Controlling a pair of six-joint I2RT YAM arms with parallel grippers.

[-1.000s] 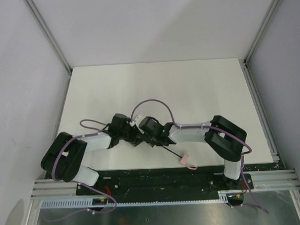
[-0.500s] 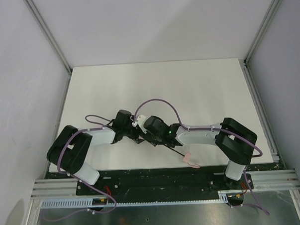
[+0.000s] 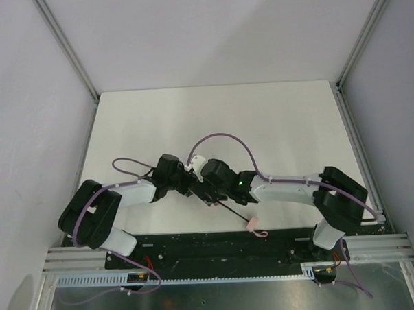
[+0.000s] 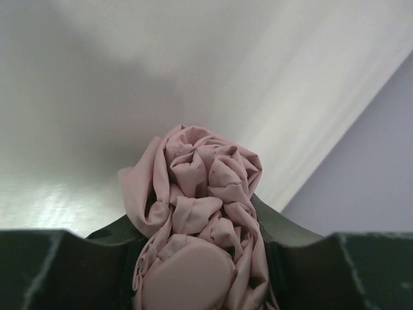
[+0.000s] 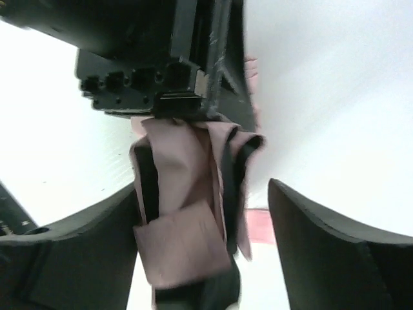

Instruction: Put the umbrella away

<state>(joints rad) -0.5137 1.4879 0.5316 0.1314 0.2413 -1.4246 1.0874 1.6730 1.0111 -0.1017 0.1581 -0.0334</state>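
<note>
1. Surface and room: a plain white table [image 3: 274, 118] fills the centre of the top view; pale grey walls [image 3: 208, 31] close it on three sides; aluminium frame rails [image 3: 65, 48] run diagonally at upper left and upper right; a black base strip [image 3: 218, 245] crosses the lower part of the frame.
2. The umbrella [image 4: 193, 213] lies at lower centre of the top view, near the table's lower edge; its thin black shaft [image 3: 231, 211] slants down and right to the pink handle [image 3: 252, 226], just above the base strip.
3. Left gripper [image 4: 197, 248]: clamped on the bunched pink canopy, which fills the gap and touches both fingers.
4. Right gripper [image 5: 201, 190]: fingers apart, straddling the hanging folds; the frame-left finger [image 5: 97, 226] touches the cloth, the other stands clear.
5. Hard to make out: in the top view the wrists mask the canopy and both sets of fingers; the strap loop is too small to confirm; the left wrist view cuts the bundle off at its bottom edge.
6. Against the earliest frame: the right arm's elbow [image 3: 343, 194] sits further right and its forearm stretches flatter; the purple cable [image 3: 223, 136] arches wider; the handle lies slightly lower and further left; the left arm is little changed.
</note>
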